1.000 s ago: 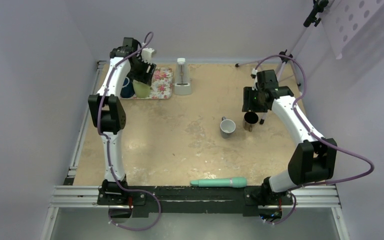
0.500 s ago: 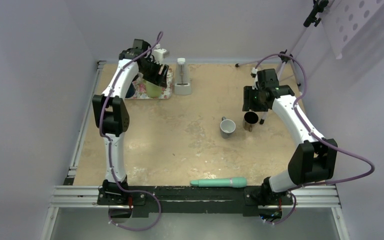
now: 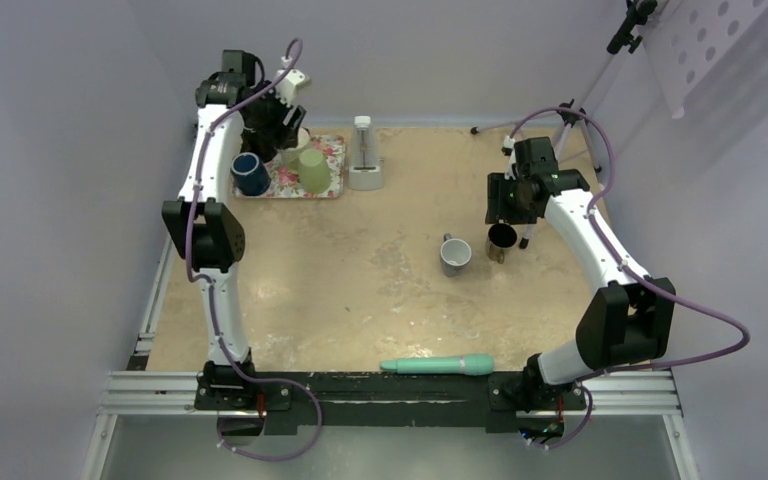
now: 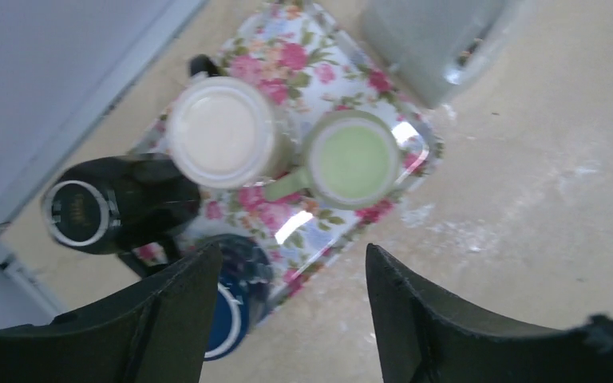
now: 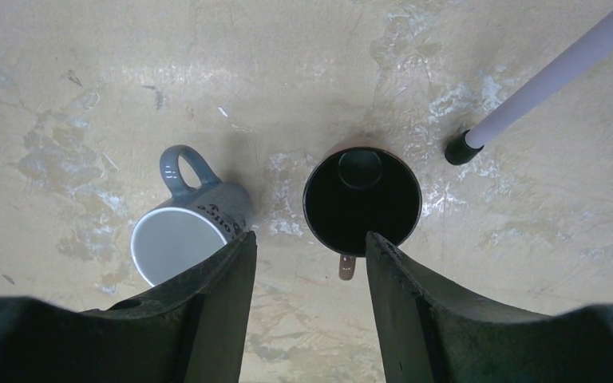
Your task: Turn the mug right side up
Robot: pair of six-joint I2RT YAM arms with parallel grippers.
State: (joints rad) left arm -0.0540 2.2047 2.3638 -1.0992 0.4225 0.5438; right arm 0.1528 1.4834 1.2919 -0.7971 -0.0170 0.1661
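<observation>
A floral tray (image 3: 328,180) lies at the back left; it also shows in the left wrist view (image 4: 287,48). On it stand a green mug (image 3: 312,170) (image 4: 351,158), a white cup (image 4: 222,132) and a black mug (image 4: 88,209) with its base up. A blue mug (image 3: 251,173) (image 4: 227,319) stands base up at the tray's edge. I cannot tell whether the green mug's round face is its mouth or its base. My left gripper (image 3: 278,120) (image 4: 291,251) is open and empty, high above the tray. My right gripper (image 3: 508,222) (image 5: 310,239) is open and empty above a grey mug (image 3: 455,254) (image 5: 183,231) and a black mug (image 3: 501,240) (image 5: 361,198), both open side up.
A white dispenser (image 3: 364,155) stands right of the tray. A teal cylinder (image 3: 438,365) lies near the front edge. A tripod leg (image 3: 585,100) (image 5: 559,64) ends just beyond the black mug on the table.
My left gripper was down around the green mug, shifted it right on the tray, then let go and rose back to the left. The right arm has not moved.
</observation>
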